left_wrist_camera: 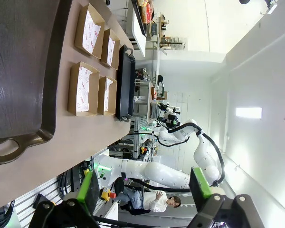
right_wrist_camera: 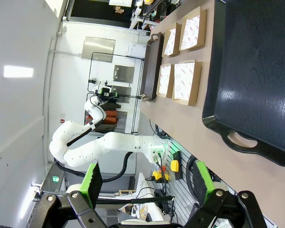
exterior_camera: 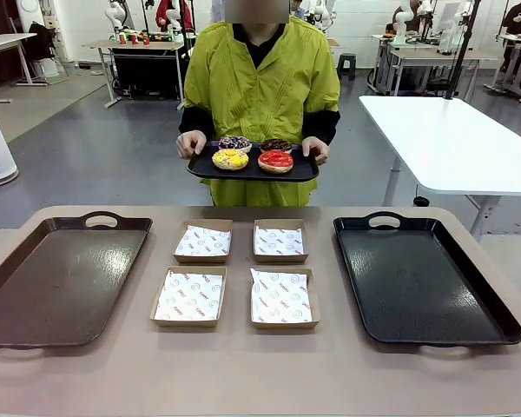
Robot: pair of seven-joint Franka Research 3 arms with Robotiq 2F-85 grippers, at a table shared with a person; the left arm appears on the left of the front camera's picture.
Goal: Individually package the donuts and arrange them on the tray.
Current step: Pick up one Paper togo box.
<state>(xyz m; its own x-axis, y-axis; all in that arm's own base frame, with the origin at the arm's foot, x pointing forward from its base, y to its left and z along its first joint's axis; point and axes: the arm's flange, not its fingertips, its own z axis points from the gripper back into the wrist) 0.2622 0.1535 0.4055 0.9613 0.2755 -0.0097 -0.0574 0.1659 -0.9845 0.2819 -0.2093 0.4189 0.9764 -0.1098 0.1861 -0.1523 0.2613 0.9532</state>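
- Table (exterior_camera: 243,373) — brown tray (exterior_camera: 61,287) on its left, black tray (exterior_camera: 425,278) on its right.
- Both spread wide, gripping nothing: left gripper (left_wrist_camera: 143,172), right gripper (right_wrist_camera: 147,164).
- Small black tray (exterior_camera: 306,171), held by the person beyond the table's far edge.
- Four paper-lined boxes (exterior_camera: 189,297) between the big trays.
- On the small tray — yellow donut (exterior_camera: 230,159), red donut (exterior_camera: 275,161), purple-sprinkled donut (exterior_camera: 235,142), brown donut (exterior_camera: 276,144).
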